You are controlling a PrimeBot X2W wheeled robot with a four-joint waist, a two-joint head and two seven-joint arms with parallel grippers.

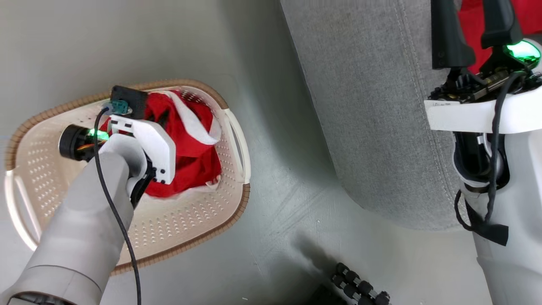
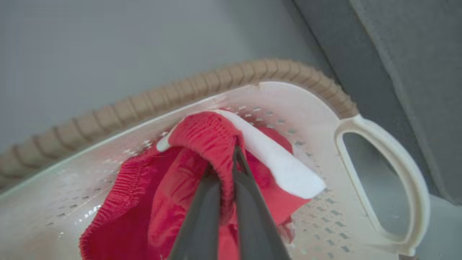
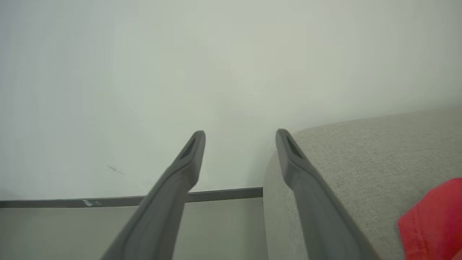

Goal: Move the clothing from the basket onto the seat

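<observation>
The basket (image 1: 203, 91), cream with a brown rim, stands on the floor at the left. Red clothing (image 1: 190, 152) with a white band lies bunched at its right end. My left wrist (image 1: 146, 146) hangs over that heap. In the left wrist view my left gripper (image 2: 231, 160) is shut on the gathered red waistband (image 2: 207, 133), lifting it off the basket floor. The grey seat (image 1: 372, 106) fills the upper right. My right gripper (image 3: 240, 134) stands open and empty above the seat's edge. Another piece of red clothing (image 3: 433, 220) lies on the seat beside it.
The basket's side handle (image 2: 382, 180) faces the seat, with a strip of grey floor (image 1: 288, 203) between them. A dark ribbed part (image 1: 360, 290) lies on the floor at the bottom. A pale wall and dark skirting (image 3: 216, 195) stand beyond the seat.
</observation>
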